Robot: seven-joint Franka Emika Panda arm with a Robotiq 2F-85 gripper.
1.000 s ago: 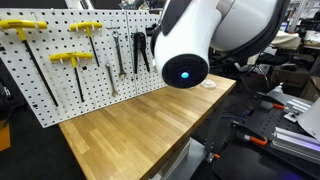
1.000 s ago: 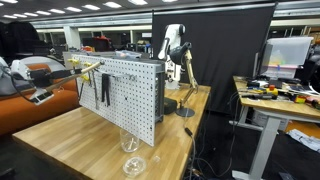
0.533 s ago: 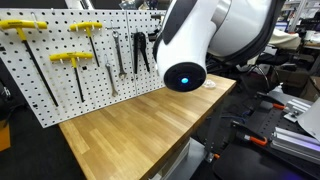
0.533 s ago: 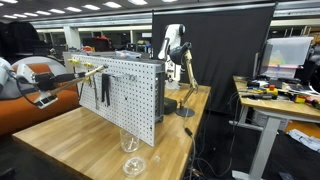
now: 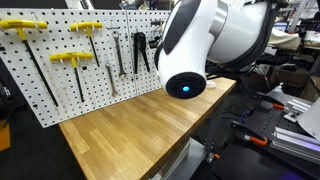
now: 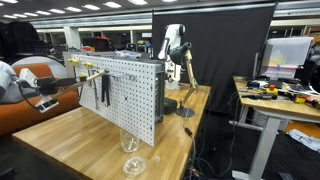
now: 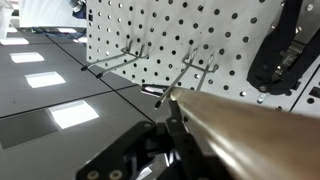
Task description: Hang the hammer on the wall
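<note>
Hammer blurry, in wrist-view foreground

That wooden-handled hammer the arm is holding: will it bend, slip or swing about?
The hammer looks like a straight, solid wooden shaft, so probably stiff. Its handle looks smooth and round, so it might twist within the gripper. Set down, it could roll.

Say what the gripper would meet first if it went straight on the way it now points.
Probably the wire hooks jutting from the wall, then the wall itself. The gripper, shut on the hammer, faces them, though depth is hard to judge.
</note>
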